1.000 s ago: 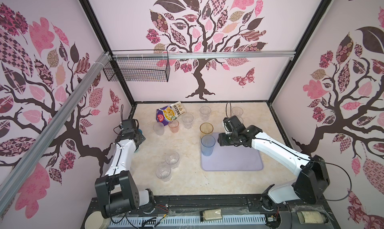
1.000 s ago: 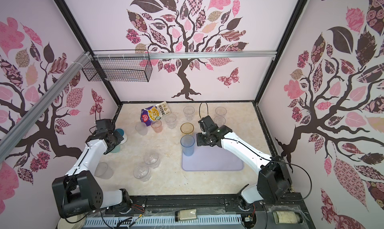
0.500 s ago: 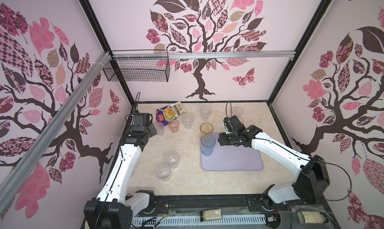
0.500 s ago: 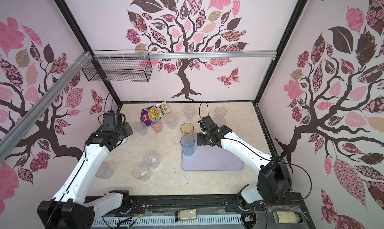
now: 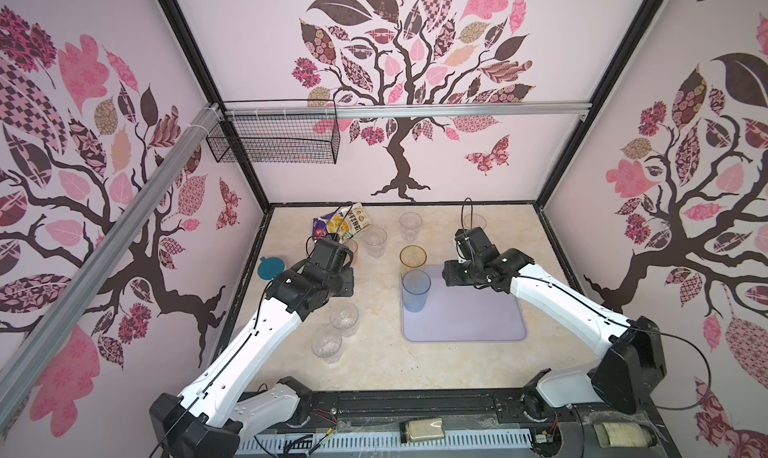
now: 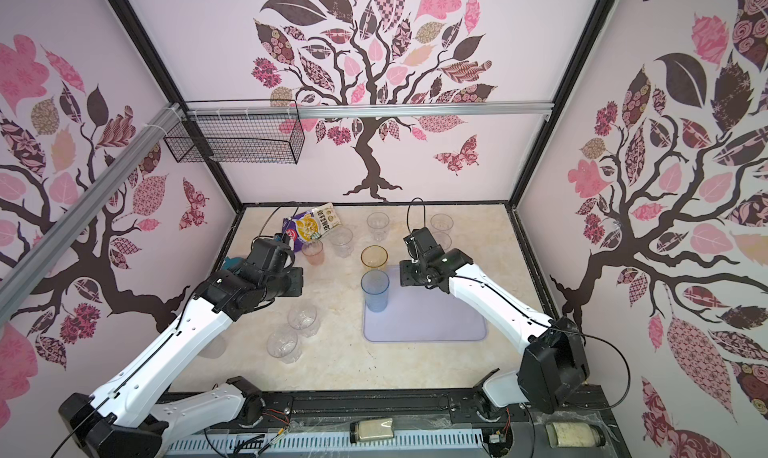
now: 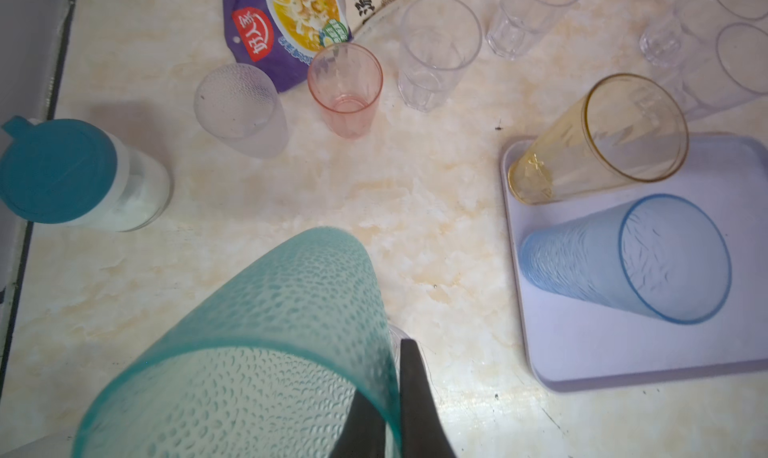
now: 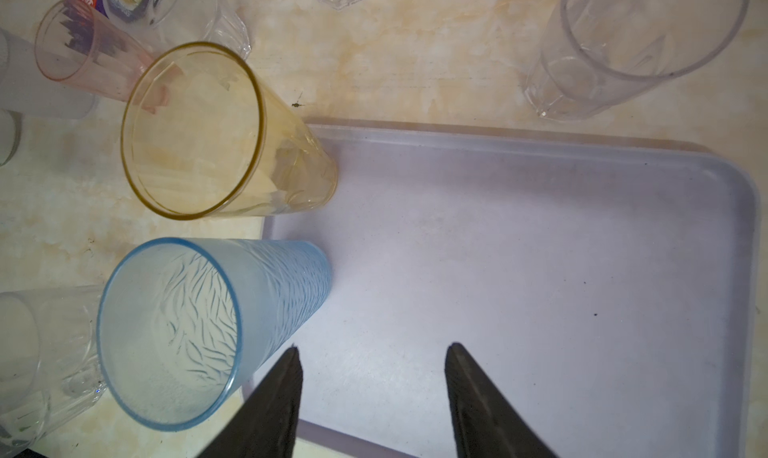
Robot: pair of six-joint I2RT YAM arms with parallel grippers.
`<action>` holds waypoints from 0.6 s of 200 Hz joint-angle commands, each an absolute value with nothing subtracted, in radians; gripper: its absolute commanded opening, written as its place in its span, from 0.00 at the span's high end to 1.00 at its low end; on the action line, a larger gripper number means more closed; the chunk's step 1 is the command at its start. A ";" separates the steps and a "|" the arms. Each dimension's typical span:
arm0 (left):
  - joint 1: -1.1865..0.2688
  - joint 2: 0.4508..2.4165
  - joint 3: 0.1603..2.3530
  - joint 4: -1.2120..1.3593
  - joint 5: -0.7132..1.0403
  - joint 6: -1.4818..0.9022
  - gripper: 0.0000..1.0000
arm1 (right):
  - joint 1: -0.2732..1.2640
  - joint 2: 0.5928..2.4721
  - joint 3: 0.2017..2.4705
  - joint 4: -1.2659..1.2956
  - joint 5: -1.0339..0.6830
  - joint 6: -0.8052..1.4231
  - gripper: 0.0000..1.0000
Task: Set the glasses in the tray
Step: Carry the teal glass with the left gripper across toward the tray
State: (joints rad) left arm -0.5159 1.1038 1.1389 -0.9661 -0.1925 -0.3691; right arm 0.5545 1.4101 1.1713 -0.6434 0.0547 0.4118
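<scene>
The teal glass [image 7: 266, 331] was clamped at its rim by the left jaws, one inside and one outside, likely to keep it upright. It was over the bench, short of the tray [image 5: 478, 323]. The amber glass [image 5: 412, 260] and blue glass [image 5: 415, 289] stood at the tray's edge. The right jaws were held apart, empty, above it. Only the left wrist view showed the teal glass; in both top views it was hidden by the arm.

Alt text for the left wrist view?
The left gripper pinches the rim of a teal dimpled glass. Nearby, a lavender tray holds an amber glass and a blue glass; a pink glass and a teal-lidded jar stand outside it.
</scene>
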 commanded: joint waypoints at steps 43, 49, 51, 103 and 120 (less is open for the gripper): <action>-0.704 1.053 1.089 -1.010 -0.084 -0.412 1.00 | 0.548 1.386 1.154 -0.617 0.023 0.429 0.42; -0.749 1.063 1.092 -1.000 -0.097 -0.429 1.00 | 0.548 1.386 1.152 -0.615 0.021 0.430 0.42; -0.764 1.065 1.091 -0.996 -0.104 -0.436 1.00 | 0.549 1.385 1.151 -0.615 0.021 0.431 0.42; -0.994 1.227 1.107 -0.882 -0.191 -0.523 1.00 | 0.548 1.384 1.143 -0.615 0.020 0.437 0.42; -1.055 1.287 1.123 -0.834 -0.210 -0.537 1.00 | 0.548 1.380 1.128 -0.602 0.014 0.449 0.42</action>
